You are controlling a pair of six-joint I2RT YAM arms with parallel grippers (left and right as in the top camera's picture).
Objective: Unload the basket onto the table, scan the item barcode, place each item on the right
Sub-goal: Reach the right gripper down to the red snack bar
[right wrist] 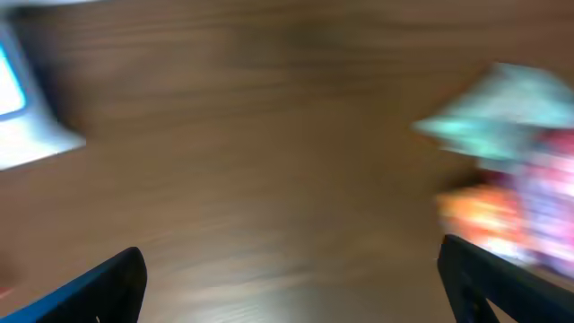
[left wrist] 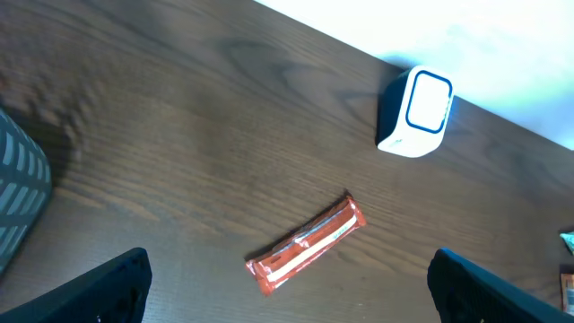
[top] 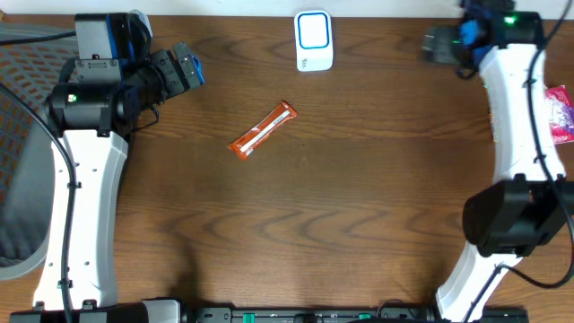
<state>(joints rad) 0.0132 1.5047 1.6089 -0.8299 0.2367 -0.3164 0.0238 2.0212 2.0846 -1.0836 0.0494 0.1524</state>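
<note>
**Bar loose on desk, both arms empty**

Overhead: the bar (top: 263,131) lies flat and diagonal mid-desk (top: 359,224), well apart from the scanner (top: 314,40) at the far edge. Left fingers (top: 184,68) and right fingers (top: 438,42) sit off to the sides, touching nothing.

Left wrist: left fingers (left wrist: 112,292) are spread wide and empty, with the bar ahead between them. Risk: it's thin and flat on the wood, so you could skid it or pinch only wrapper. Can't tell which face carries the barcode.

Right wrist: smeared view. Right fingers (right wrist: 103,287) are spread and empty. Packets (right wrist: 520,179) are close, so you could grab the wrong item.
</note>
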